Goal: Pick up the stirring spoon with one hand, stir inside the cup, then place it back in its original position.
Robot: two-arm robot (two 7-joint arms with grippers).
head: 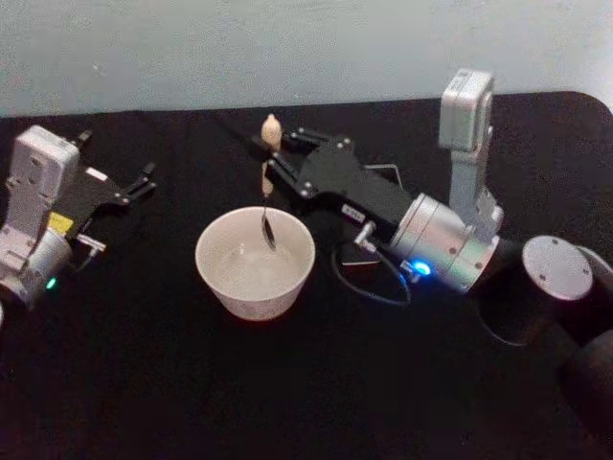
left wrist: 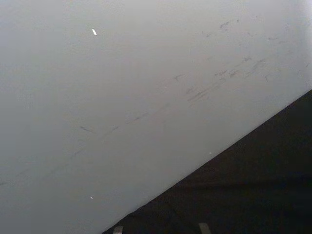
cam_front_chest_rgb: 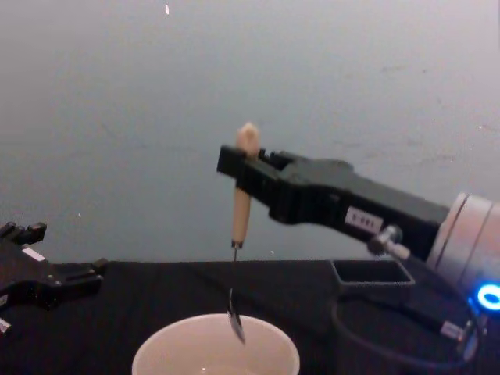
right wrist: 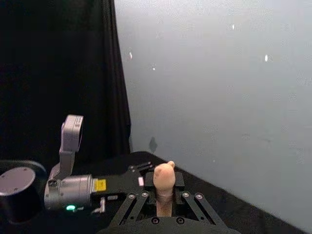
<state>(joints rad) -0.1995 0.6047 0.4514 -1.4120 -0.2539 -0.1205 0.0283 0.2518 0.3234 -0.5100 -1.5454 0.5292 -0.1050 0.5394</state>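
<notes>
Black table (head: 144, 383), grey wall (head: 287, 48): the right hand (head: 278, 156) grips the stirring spoon (head: 266, 182) above the cup (head: 218, 280), the left hand (head: 144, 182) released, apart.

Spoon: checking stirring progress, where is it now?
Head view: the spoon hangs upright at centre, gripped by the right claw, bowl over the cup; left claw parked at left.

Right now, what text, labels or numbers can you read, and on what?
None reads clearly.
White label on the right gripper, which holds the stirring spoon: dark marks, too blurred to read.
Yellow sticker at the base of the left gripper: too small to read.
</notes>
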